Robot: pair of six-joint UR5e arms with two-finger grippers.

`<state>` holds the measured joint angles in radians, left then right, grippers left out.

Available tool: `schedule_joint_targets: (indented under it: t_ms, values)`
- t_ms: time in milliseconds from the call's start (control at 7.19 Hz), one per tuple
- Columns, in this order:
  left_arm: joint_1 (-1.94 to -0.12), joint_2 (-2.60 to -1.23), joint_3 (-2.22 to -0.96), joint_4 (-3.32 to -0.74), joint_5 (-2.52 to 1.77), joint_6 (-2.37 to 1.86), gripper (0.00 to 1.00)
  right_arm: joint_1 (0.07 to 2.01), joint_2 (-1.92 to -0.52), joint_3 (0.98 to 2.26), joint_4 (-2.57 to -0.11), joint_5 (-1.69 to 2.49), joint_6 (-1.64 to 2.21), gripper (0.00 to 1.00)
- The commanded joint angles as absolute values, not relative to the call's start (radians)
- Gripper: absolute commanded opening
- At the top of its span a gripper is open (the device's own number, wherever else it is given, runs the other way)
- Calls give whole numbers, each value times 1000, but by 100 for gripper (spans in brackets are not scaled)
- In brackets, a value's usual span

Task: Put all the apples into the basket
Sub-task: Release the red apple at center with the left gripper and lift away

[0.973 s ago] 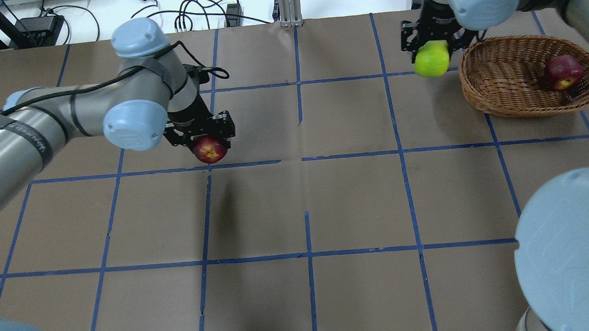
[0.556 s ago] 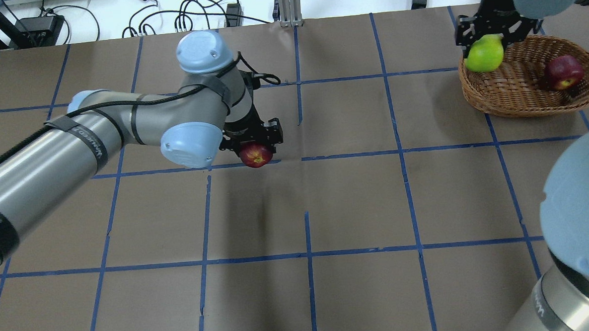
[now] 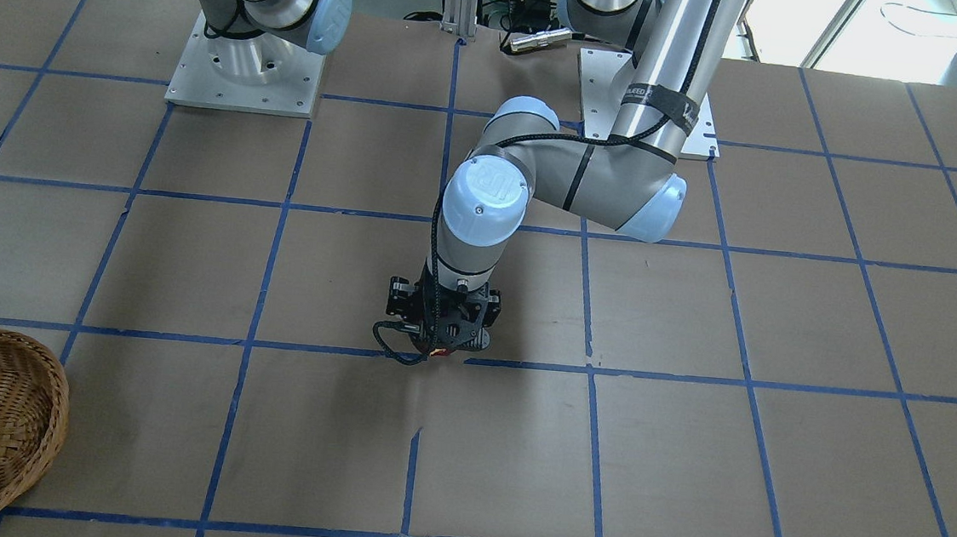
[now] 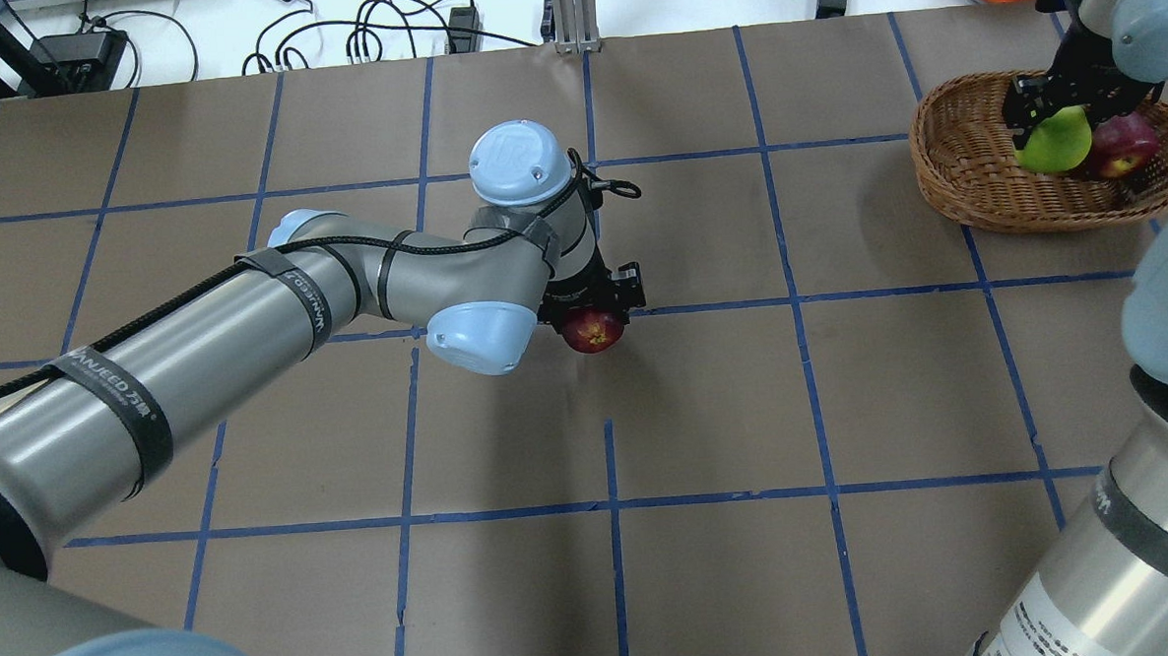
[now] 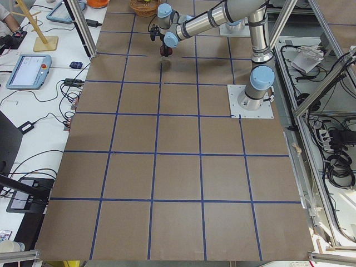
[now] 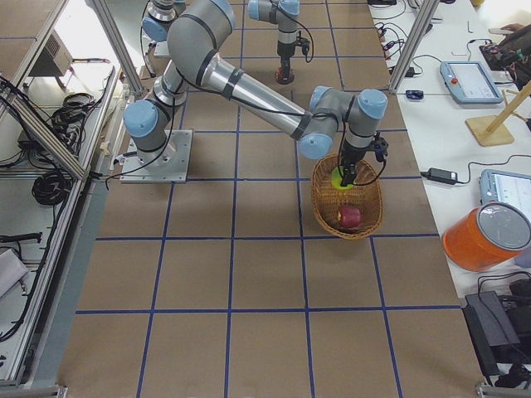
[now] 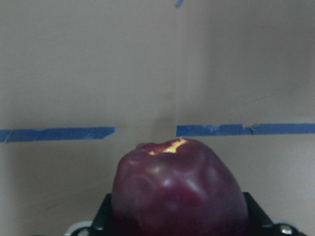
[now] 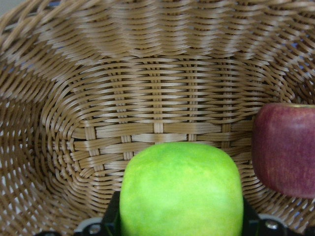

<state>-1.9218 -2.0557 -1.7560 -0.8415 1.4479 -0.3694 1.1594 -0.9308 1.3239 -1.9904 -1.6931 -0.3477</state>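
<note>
The basket (image 4: 963, 203) is sitting at the worktop's (image 4: 706, 411) far right corner. The right tool (image 4: 1056, 128) is gripping the green apple (image 8: 181, 191) over the basket's inside, beside a red apple (image 4: 1120, 147). The left tool (image 4: 592, 318) is clutching a dark red apple (image 7: 179, 191) above mid-worktop.

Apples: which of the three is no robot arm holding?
The red apple lying loose in the basket. The yellow-green apple beside it and the dark maroon apple over mid-table each sit clamped in jaws.

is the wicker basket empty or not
Not empty: a red apple lies in the round woven wicker basket, and the right hand holds a yellow-green apple above its floor.
</note>
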Motion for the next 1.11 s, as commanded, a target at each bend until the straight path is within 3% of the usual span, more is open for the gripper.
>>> schedule_joint_targets:
  t_ms: [0,139,278,556,973]
  values:
    - [-1924,-2047,-1753,-827,1451,-371,100,1143,-891,1327,-2092,-1697,-383,24]
    - [-1925,-2016,-1750,-856,1451,-373,100,1135,-891,1331,-2088,-1689,-374,75]
    - [-1911,-1950,-1755,-915,1448,-368,100,1134,-894,1330,-2082,-1686,-368,100]
    - [-1841,-1788,-1712,-1210,1454,-347,100,1134,-910,1315,-2033,-1692,-368,100]
    - [-1662,-1573,-1614,-1614,1470,-52,100,1216,-1073,1316,-1820,-1660,-341,100]
